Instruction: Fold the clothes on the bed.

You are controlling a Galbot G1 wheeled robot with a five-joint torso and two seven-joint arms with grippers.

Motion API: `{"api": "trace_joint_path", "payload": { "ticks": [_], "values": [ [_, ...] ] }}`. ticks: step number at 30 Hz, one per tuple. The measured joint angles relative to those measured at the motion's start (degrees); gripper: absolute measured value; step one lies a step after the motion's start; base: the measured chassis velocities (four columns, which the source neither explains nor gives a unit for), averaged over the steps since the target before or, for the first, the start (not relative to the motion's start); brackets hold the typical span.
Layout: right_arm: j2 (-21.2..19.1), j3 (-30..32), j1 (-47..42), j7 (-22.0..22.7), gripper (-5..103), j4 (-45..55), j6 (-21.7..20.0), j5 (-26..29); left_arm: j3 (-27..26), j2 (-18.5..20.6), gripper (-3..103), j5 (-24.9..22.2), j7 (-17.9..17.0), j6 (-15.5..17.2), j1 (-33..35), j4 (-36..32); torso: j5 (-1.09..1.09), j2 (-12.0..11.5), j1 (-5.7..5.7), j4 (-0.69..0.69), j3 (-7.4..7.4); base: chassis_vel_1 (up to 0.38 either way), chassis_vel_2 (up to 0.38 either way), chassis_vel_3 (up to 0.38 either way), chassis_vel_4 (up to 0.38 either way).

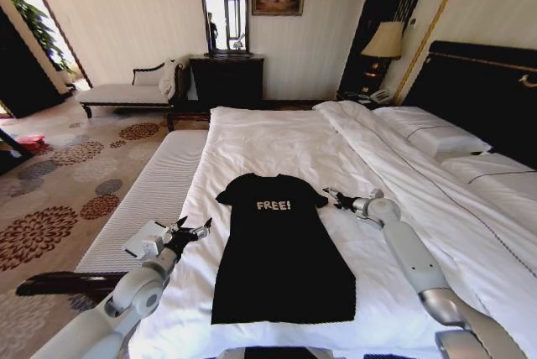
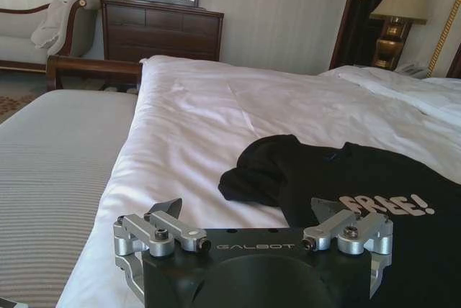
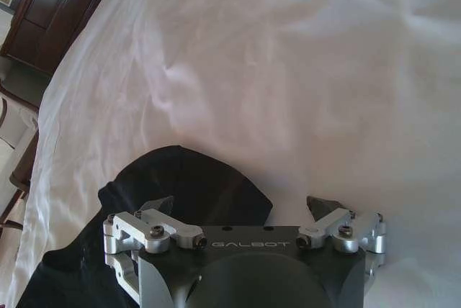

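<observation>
Black T-shirt (image 1: 281, 254) lies flat on white duvet (image 1: 277, 141) of bed (image 1: 482, 95), near foot end, "FREE!" lettering facing up, sleeves spread. Left gripper (image 1: 195, 229) hovers just beside shirt's left edge, over mattress edge, fingers spread wide, holding nothing. Right gripper (image 1: 333, 196) sits low near right sleeve (image 3: 191, 182), jaws wide apart, empty. Padded bench (image 1: 147, 195) alongside bed foot.
</observation>
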Motion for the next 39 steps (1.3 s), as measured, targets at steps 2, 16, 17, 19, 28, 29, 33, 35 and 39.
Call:
{"api": "trace_joint_path", "payload": {
  "ticks": [2, 16, 17, 19, 28, 29, 33, 35, 39],
  "values": [
    [0.3, 0.0, 0.0, 0.0, 100, -0.4, -0.1, -0.2, 0.0, -0.1, 100, 0.0, 0.0, 0.0, 0.0, 0.0, 0.00, 0.0, 0.00, 0.00, 0.00, 0.000, 0.000, 0.000, 0.000],
    [3.7, 0.1, 1.3, 0.5, 78, -1.5, -1.1, -1.3, 0.0, -0.2, 100, 0.1, -0.3, 0.0, -0.3, 1.0, 0.00, 0.0, 0.00, 0.01, 0.00, 0.000, 0.000, 0.000, 0.000],
    [3.8, 0.0, 1.3, 0.7, 73, -1.3, -1.1, -1.3, 0.0, -0.3, 100, 0.0, -0.3, 0.0, -0.3, 1.1, 0.00, 0.0, 0.00, 0.01, 0.00, 0.000, 0.000, 0.000, 0.000],
    [3.8, 0.0, 1.3, 0.8, 68, -1.2, -1.1, -1.4, 0.0, -0.4, 100, 0.0, -0.3, 0.0, -0.3, 1.2, 0.00, 0.0, 0.00, 0.01, 0.00, 0.000, 0.000, 0.000, 0.000],
    [1.8, 0.0, 0.4, 0.9, 30, -0.4, -1.0, -2.7, 0.7, -1.1, 100, -0.1, -0.5, -0.1, -0.9, 1.8, 0.00, 0.0, 0.00, -0.02, 0.00, 0.000, 0.000, 0.000, 0.000],
    [1.8, 0.0, 0.4, 0.9, 30, -0.4, -1.0, -2.7, 0.7, -1.1, 100, -0.1, -0.5, -0.1, -0.9, 1.8, 0.00, 0.0, 0.00, -0.02, 0.00, 0.000, 0.000, 0.000, 0.000],
    [1.4, -0.1, 0.4, 0.5, 14, -0.6, -0.9, -3.1, 0.6, -1.2, 100, -0.2, -0.7, -0.1, -0.7, 1.7, 0.00, 0.0, 0.00, 0.00, 0.00, 0.000, 0.000, 0.000, 0.000],
    [1.3, -0.5, 0.6, -0.2, 8, -0.7, -0.8, -4.1, 0.4, -1.2, 100, -0.2, -0.7, -0.1, -0.4, 1.4, 0.00, 0.0, 0.00, 0.00, 0.00, 0.000, 0.000, 0.000, 0.000],
    [0.9, -1.6, 1.1, -1.3, 1, -0.7, -0.5, -5.8, -0.1, -1.3, 100, -0.1, -0.8, -0.1, 0.4, 1.0, 0.00, 0.0, 0.00, 0.01, 0.00, 0.000, 0.000, 0.000, 0.000]
  ]
}}
